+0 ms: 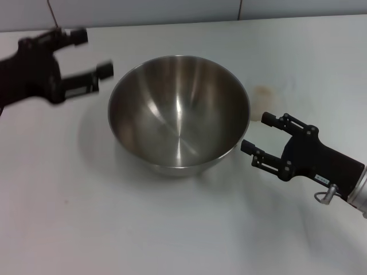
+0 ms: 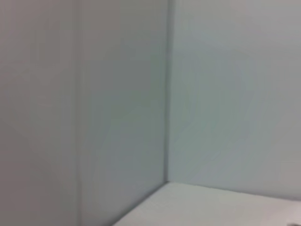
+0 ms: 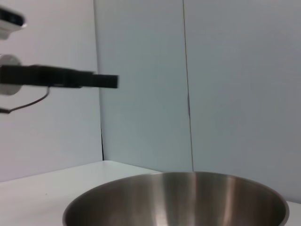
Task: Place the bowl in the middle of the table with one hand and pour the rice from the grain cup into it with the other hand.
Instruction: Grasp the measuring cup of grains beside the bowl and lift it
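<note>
The steel bowl [image 1: 179, 113] stands upright and empty in the middle of the white table [image 1: 172, 229]; it also shows in the right wrist view [image 3: 178, 200]. My left gripper [image 1: 92, 53] is open and empty, raised at the left just beside the bowl's rim; it shows far off in the right wrist view [image 3: 101, 81]. My right gripper [image 1: 256, 133] is open and empty, close to the bowl's right rim without touching it. The grain cup and the rice are right of the bowl.
A clear cup of pale brownish grain stands on the table right of the bowl. Pale wall panels [image 1: 172, 10] stand along the table's far edge; the left wrist view shows only a wall corner [image 2: 167, 117].
</note>
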Action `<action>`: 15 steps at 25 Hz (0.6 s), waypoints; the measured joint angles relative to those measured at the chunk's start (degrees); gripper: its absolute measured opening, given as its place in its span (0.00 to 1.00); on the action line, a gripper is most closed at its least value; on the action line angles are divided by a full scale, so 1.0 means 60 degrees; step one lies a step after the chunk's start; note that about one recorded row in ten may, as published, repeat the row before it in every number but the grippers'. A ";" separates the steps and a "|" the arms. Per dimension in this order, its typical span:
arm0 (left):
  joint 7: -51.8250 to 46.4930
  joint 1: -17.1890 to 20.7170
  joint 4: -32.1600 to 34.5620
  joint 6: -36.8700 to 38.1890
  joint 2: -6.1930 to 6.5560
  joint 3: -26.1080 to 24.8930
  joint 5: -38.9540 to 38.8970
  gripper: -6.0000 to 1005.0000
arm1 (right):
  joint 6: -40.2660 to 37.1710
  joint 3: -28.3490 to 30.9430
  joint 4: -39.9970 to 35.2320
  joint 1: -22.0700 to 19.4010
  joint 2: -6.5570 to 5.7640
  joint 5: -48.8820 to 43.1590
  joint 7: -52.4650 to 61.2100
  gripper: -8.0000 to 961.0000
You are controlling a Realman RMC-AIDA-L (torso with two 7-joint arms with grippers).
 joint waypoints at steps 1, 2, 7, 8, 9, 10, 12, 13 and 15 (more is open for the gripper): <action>0.0381 0.0144 -0.0026 0.0364 0.0029 -0.0035 0.0003 0.83 | 0.0000 0.0009 -0.0015 0.0029 0.0000 0.0002 0.0063 0.79; 0.0632 0.0246 -0.0032 0.0614 0.0046 -0.0057 0.0003 0.83 | 0.0001 0.0043 -0.0031 0.0054 0.0000 0.0003 0.0091 0.79; 0.1201 0.0661 -0.0059 0.1576 0.0089 -0.0439 0.0006 0.83 | 0.0027 0.0119 -0.0063 0.0104 -0.0011 0.0006 0.0163 0.79; 0.1169 0.0736 -0.0117 0.1855 0.0162 -0.0587 0.0011 0.83 | 0.0027 0.0122 -0.0074 0.0104 -0.0012 0.0006 0.0206 0.79; 0.1169 0.0736 -0.0117 0.1855 0.0162 -0.0587 0.0011 0.83 | 0.0028 0.0128 -0.0086 0.0103 -0.0013 0.0006 0.0250 0.79; 0.0953 0.0788 -0.0363 0.2270 0.0411 -0.0600 0.0034 0.83 | 0.0040 0.0178 -0.0095 0.0094 -0.0014 0.0006 0.0285 0.79; 0.0726 0.0741 -0.0562 0.2349 0.0543 -0.0591 0.0222 0.83 | 0.0060 0.0360 -0.0107 0.0054 -0.0015 0.0006 0.0302 0.79; 0.0623 0.0681 -0.0650 0.2352 0.0573 -0.0601 0.0407 0.83 | 0.0064 0.0459 -0.0111 0.0033 -0.0016 0.0006 0.0302 0.79; 0.0556 0.0571 -0.0756 0.2369 0.0589 -0.0623 0.0730 0.83 | 0.0085 0.0637 -0.0159 -0.0023 -0.0016 0.0006 0.0300 0.79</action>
